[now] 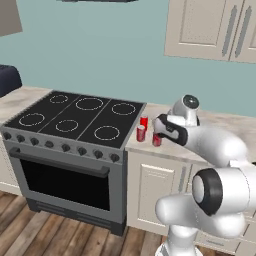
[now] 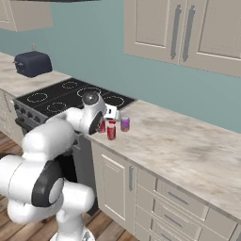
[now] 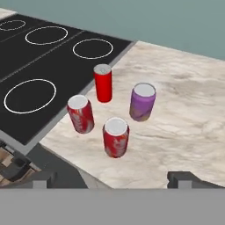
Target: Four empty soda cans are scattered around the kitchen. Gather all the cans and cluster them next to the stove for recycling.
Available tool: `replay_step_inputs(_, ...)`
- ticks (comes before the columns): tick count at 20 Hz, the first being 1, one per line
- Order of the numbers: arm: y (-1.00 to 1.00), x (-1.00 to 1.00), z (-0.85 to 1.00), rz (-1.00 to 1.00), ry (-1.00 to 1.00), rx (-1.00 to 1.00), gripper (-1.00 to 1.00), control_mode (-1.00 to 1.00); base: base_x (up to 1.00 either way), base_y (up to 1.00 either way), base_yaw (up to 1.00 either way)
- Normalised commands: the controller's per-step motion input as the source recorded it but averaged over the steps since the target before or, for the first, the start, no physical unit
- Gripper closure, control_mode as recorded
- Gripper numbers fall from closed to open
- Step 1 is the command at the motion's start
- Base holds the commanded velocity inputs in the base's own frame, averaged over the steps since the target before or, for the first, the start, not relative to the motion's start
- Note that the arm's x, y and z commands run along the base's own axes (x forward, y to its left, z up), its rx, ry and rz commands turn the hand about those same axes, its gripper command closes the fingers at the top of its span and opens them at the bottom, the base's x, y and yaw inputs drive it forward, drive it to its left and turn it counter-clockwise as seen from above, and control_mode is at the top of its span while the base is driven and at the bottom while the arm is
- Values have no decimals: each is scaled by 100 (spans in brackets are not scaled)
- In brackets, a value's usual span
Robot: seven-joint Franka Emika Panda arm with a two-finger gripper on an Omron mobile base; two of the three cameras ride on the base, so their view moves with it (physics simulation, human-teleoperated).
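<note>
All four soda cans stand upright in a tight cluster on the beige counter, just right of the stove (image 3: 39, 66). In the hand view, one red can (image 3: 103, 83) is farthest, another red can (image 3: 81, 113) is by the cooktop edge, a third red can (image 3: 116, 137) is nearest, and the purple can (image 3: 143, 102) is on the right. My gripper (image 3: 112, 179) hovers above and in front of them, open, with nothing between its fingers. From the right base view, the purple can (image 2: 124, 123) and a red can (image 2: 111, 130) stand just beyond my hand (image 2: 110, 113).
The stove (image 1: 75, 120) fills the left, with a dark oven door below. A dark blue toaster (image 2: 33, 63) sits on the far counter beyond it. The counter (image 2: 188, 150) stretches to the right, over drawers and cabinet doors. Upper cabinets (image 2: 188, 33) hang above.
</note>
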Motion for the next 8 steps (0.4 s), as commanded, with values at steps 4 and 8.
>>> replay_step_inputs(4,0,-57,41,-1,8,0,-100,-100,0,0,0)
replay_step_inputs(8,0,-70,34,0,1,0,-100,-100,0,0,0)
